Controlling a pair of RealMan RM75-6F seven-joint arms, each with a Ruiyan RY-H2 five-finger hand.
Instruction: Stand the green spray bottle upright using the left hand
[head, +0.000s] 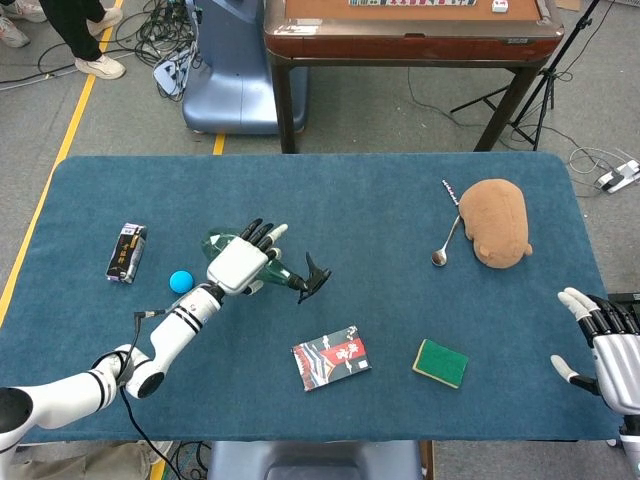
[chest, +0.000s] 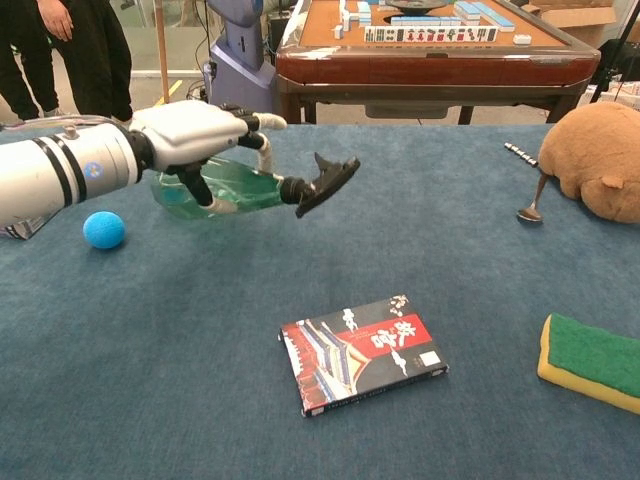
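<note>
While the bottle hangs clear of the cloth, the scene reads like this:

Left hand: the left hand (chest: 190, 135) wraps the belly of the green spray bottle (chest: 225, 187), fingers curled over the top and thumb across the near side.

Bottle position: it sits inside that hand's hold, lifted off the table (head: 400, 200), with its shadow on the cloth below in the chest view.

Long axis: close to level, running out sideways from the palm; the black trigger head (chest: 325, 182) sticks out past the fingertips toward the robot's right, and the base points back toward the forearm.

What the next move turns on: judging from that lie, the wrist must roll so the base swings down under the hand and the trigger head comes up.

Nearer hand: the left one by far; the right hand (head: 605, 340) is spread and holding nothing at the far right edge, well apart.

Room below and ahead of the hand: bare cloth.

Nearby things: a blue ball (chest: 104, 229) just behind the wrist, and a book (chest: 362, 350) nearer the robot, both out of the likely landing spot.
</note>
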